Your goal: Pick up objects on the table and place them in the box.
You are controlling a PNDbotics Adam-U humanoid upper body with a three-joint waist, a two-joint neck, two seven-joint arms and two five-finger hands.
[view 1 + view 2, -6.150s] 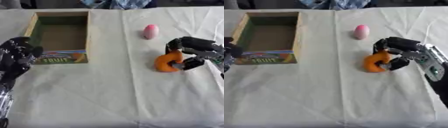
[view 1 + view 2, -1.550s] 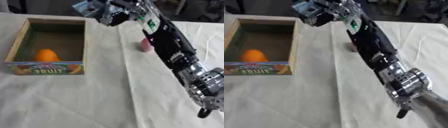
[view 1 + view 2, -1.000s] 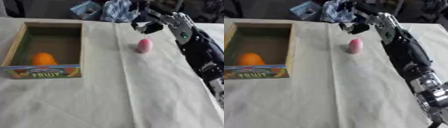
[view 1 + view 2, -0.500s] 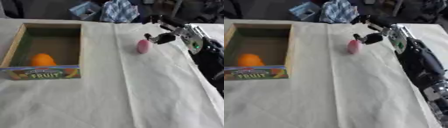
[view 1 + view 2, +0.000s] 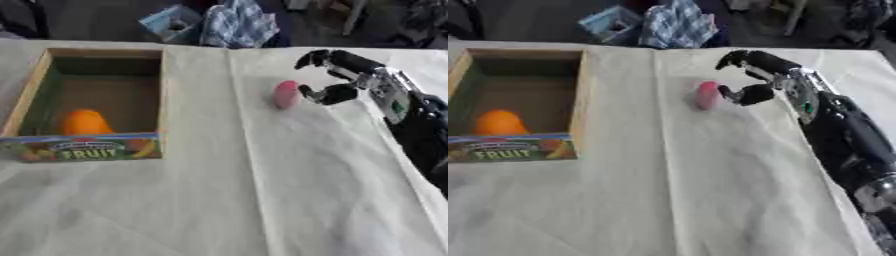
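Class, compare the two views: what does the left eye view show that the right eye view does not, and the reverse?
Left eye only: the box's whole left wall. Right eye only: the right arm running down to the lower corner. Both: the orange fruit inside the box, the pink object on the table, and the right hand open beside it, not holding it.

The only word I can read is "FRUIT", printed on the colourful front panel of the box [image 5: 87, 148]; the smaller lettering above it is too blurred for me.
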